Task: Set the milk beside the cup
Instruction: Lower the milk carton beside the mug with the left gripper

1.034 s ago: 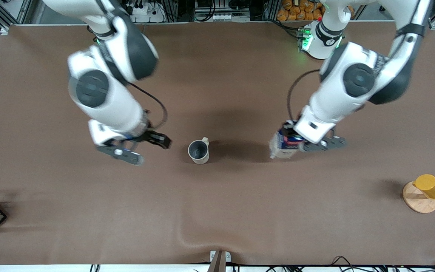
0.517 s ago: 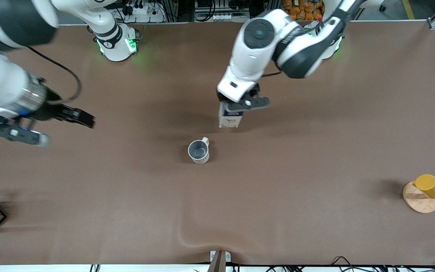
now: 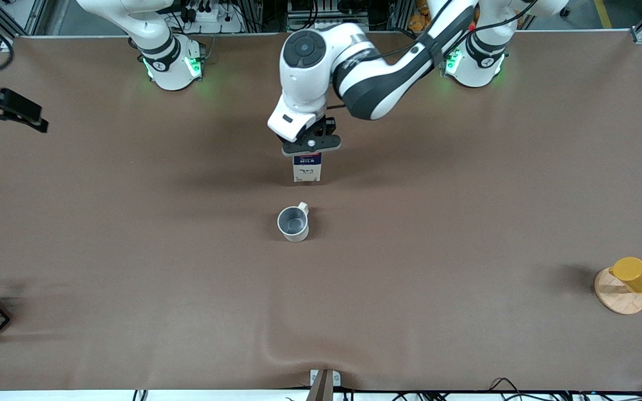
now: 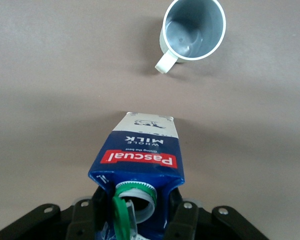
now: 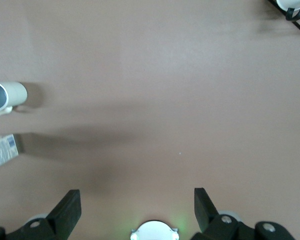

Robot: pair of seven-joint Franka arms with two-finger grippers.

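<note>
Off-white cup (image 3: 293, 223) nearer the front camera than milk (image 3: 306, 167) | left hand (image 3: 310, 146) clamps upright carton | right hand (image 5: 137, 204) wide, waiting.

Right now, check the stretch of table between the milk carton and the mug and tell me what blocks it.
Nothing visible does. The left gripper holds the milk carton over bare brown table; only open cloth lies between it and the off-white mug. The right gripper waits off at its end.
</note>
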